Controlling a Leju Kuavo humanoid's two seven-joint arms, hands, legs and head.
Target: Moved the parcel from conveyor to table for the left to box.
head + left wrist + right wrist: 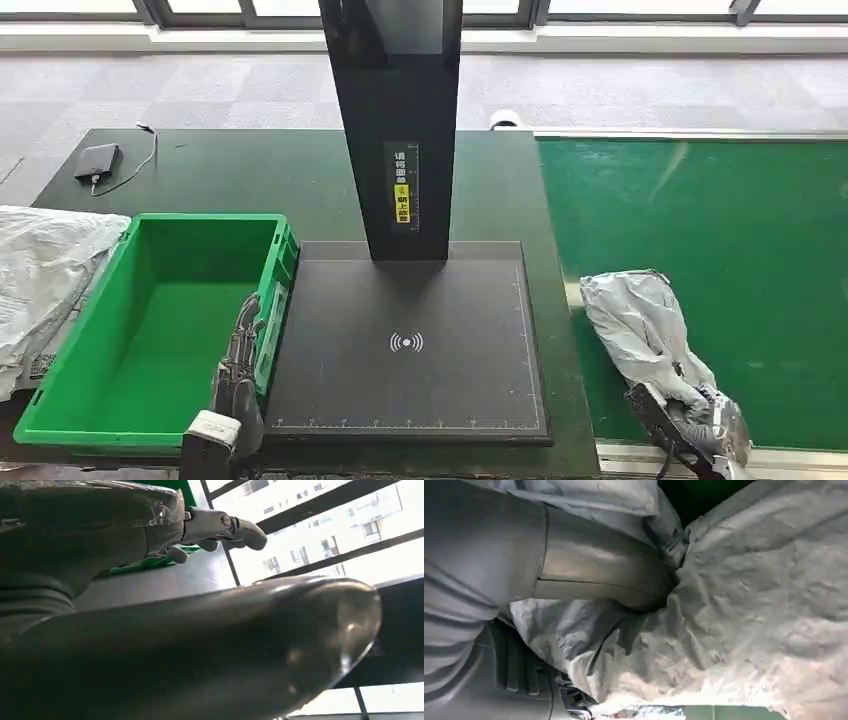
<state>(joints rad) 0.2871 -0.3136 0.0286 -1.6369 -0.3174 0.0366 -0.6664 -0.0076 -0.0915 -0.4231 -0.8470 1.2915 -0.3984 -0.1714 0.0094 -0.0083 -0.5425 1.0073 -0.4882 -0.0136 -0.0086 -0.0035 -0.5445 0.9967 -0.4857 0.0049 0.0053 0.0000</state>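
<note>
Parcel (640,325) — crinkled grey plastic — lies on green conveyor (740,270), right hand (690,415) fingers clutching it.

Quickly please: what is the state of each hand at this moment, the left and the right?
Left hand: holds nothing, fingers apart, beside the green crate.
Right hand: grips the grey parcel on the conveyor.

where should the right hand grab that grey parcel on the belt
At its near end, coming from the robot's side. The parcel is a soft crumpled bag lying lengthwise on the conveyor, its near end toward the robot and bunched into folds that fingers can gather. The right hand is already there; the right wrist view shows its thumb pressed into the plastic.
</note>
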